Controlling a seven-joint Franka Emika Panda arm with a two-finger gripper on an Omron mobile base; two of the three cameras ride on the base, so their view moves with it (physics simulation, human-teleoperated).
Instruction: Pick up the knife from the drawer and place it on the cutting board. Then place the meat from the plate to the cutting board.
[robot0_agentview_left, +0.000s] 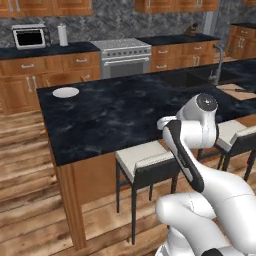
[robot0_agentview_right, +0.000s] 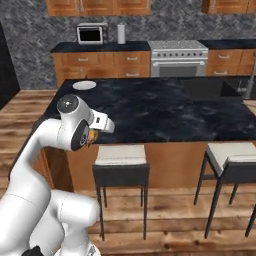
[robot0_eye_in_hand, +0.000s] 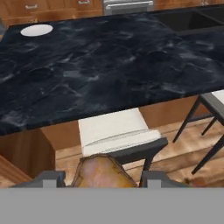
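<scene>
Between the fingertips of the gripper (robot0_eye_in_hand: 101, 178) sits the meat (robot0_eye_in_hand: 103, 173), a golden-brown glossy lump, clamped and held over a stool (robot0_eye_in_hand: 116, 131) short of the island. Plate (robot0_eye_in_hand: 36, 30), flat white disc, sits bare at the far corner of the counter (robot0_eye_in_hand: 109, 70), dark marbled stone. Meat pick looks done; placing it on the board (robot0_agentview_left: 235, 90) is left. Knife status: can't tell.

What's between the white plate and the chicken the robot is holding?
In the hand view, only bare dark counter and a stool's white seat lie between the plate and the meat in the gripper.
</scene>
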